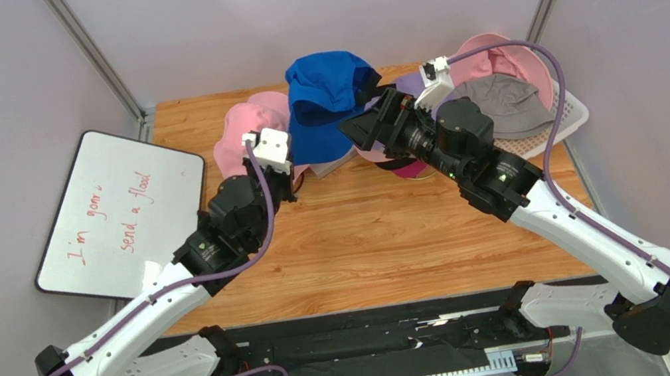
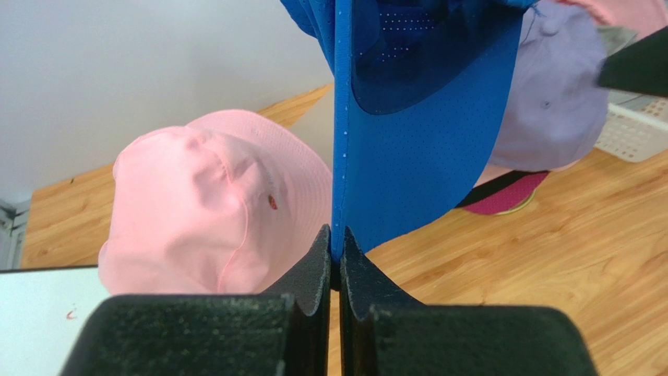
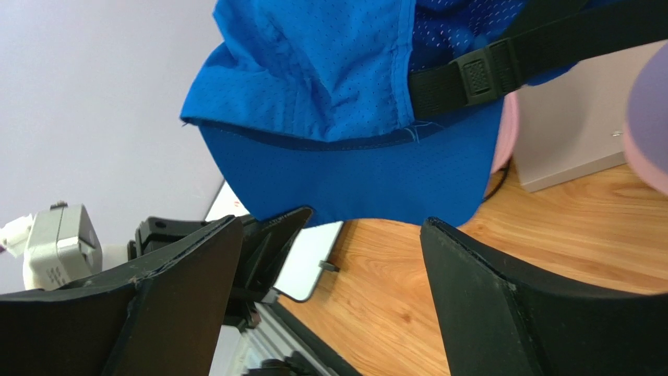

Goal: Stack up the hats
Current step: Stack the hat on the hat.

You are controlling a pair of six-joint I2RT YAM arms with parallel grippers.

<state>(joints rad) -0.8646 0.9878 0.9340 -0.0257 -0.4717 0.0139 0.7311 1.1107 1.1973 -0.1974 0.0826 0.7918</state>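
Note:
A blue baseball cap (image 1: 329, 93) hangs above the back of the table, and my left gripper (image 2: 337, 243) is shut on the edge of its brim (image 2: 423, 157). In the top view that left gripper (image 1: 295, 180) sits at the left edge of the cap's brim. My right gripper (image 1: 362, 127) stands open beside the cap's right side. From its wrist, the right gripper (image 3: 361, 227) gapes under the brim (image 3: 353, 180) with nothing between its fingers. A pink bucket hat (image 2: 204, 204) lies left of the blue cap. A lavender cap (image 2: 549, 102) rests over a magenta cap (image 2: 502, 196) on the right.
A white mesh basket (image 1: 562, 127) at the back right holds a grey bucket hat (image 1: 497, 102) and a pink hat (image 1: 499, 51). A whiteboard (image 1: 121, 217) with red writing leans off the table's left edge. Grey walls close in behind and at both sides.

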